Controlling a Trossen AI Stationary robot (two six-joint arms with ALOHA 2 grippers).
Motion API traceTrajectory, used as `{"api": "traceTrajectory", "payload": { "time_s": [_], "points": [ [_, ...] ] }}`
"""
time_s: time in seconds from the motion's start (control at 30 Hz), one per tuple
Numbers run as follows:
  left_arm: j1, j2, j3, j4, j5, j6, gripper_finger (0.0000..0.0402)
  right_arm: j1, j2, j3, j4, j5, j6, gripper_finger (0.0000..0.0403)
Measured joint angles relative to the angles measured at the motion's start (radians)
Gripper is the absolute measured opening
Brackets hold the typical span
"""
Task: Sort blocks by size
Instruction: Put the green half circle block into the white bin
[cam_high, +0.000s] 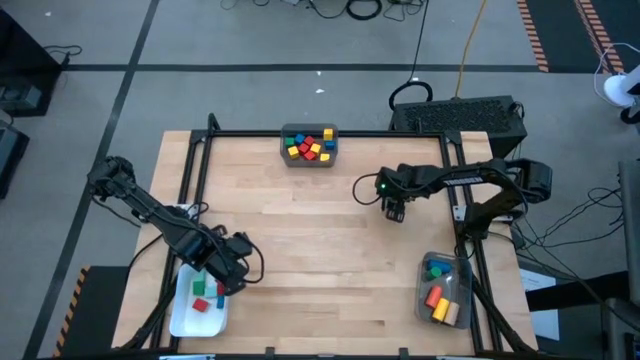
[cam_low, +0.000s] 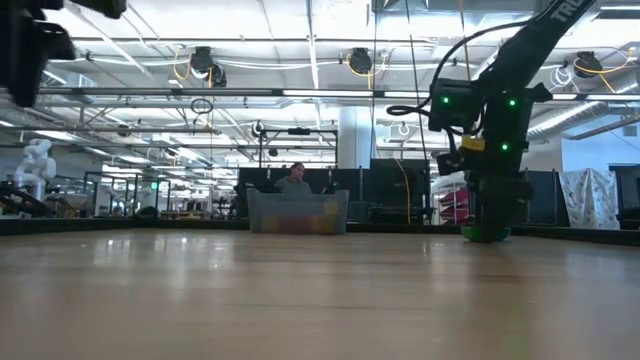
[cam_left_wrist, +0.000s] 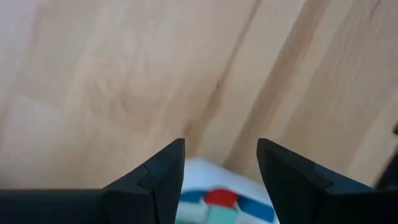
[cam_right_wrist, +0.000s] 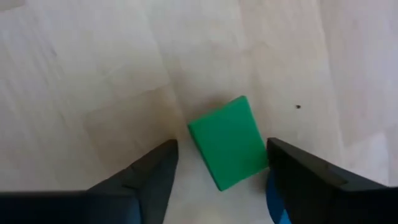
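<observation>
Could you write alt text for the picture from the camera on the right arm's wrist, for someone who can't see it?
A green block lies tilted on the pale wooden table, untouched, with a blue one beside it. The right pincer hangs open above it, its two dark fingers framing the block from either side.

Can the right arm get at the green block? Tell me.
Probably yes. The right gripper hangs open just above the green block, which lies on bare table between its fingers; nothing blocks it.

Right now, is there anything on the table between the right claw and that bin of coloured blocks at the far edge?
No. In the high view, only bare wood lies between the right gripper and the bin of blocks.
</observation>
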Motion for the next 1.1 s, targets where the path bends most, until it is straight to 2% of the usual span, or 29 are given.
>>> {"api": "traceTrajectory", "payload": {
  "time_s": [0.17,0.33,0.57,0.7,0.83,1.0,1.1],
  "points": [
    [0.0,0.0,0.0,0.057,-0.154,0.132,0.0203,0.0,-0.017,-0.005,0.025,-0.082,0.017,0.0176],
    [0.0,0.0,0.0,0.184,-0.314,0.327,0.0203,0.001,-0.018,-0.004,0.056,-0.134,0.05,0.0111],
    [0.007,0.0,0.0,0.381,-0.431,0.651,0.0203,0.014,-0.017,-0.004,0.106,-0.288,0.059,0.0118],
    [0.022,0.0,0.0,0.454,-0.473,0.768,0.0203,0.053,-0.017,-0.004,0.185,-0.383,0.059,0.013],
    [0.054,0.0,0.0,0.509,-0.491,0.868,0.0203,0.112,-0.017,-0.004,0.283,-0.48,0.069,0.0119],
    [0.102,0.0,-0.029,0.648,-0.491,1.003,0.0203,0.202,-0.017,-0.004,0.402,-0.497,0.095,0.012],
    [0.137,0.008,-0.047,0.737,-0.453,1.093,0.0203,0.25,-0.017,-0.004,0.467,-0.496,0.109,0.0125]
  ]
}}
